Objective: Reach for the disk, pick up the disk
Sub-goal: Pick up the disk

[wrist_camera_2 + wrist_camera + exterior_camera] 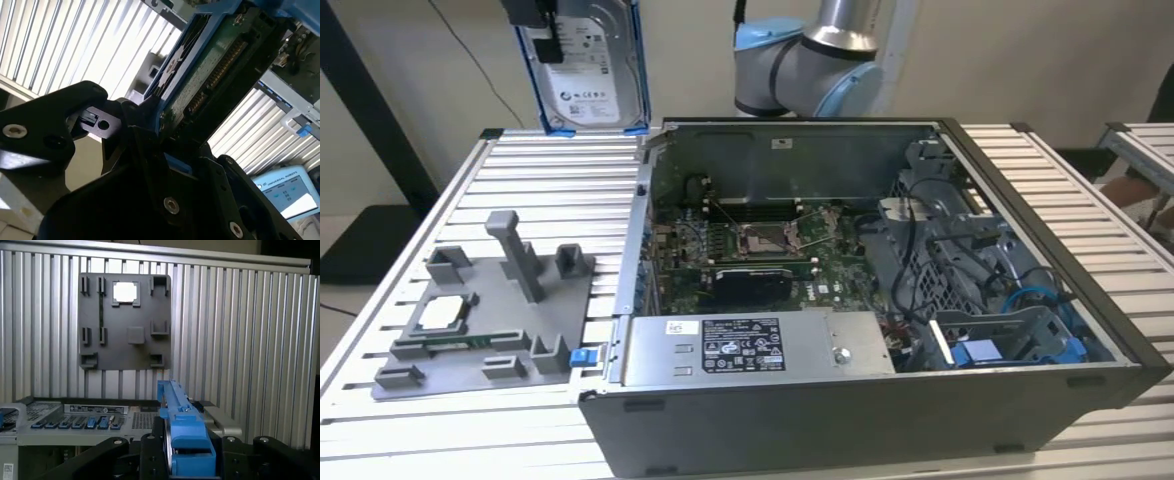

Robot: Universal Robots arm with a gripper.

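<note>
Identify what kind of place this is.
Likely a robotics lab workbench: an open grey computer case on a ribbed aluminium table, a grey plastic fixture plate, and a gripper holding a blue-framed silver hard drive.

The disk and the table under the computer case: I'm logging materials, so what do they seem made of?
The disk: silver-grey metal casing, dull sheen, white paper-like label; its blue bracket looks like smooth moulded plastic. The table: probably aluminium, with bright ribbed slats.
</note>
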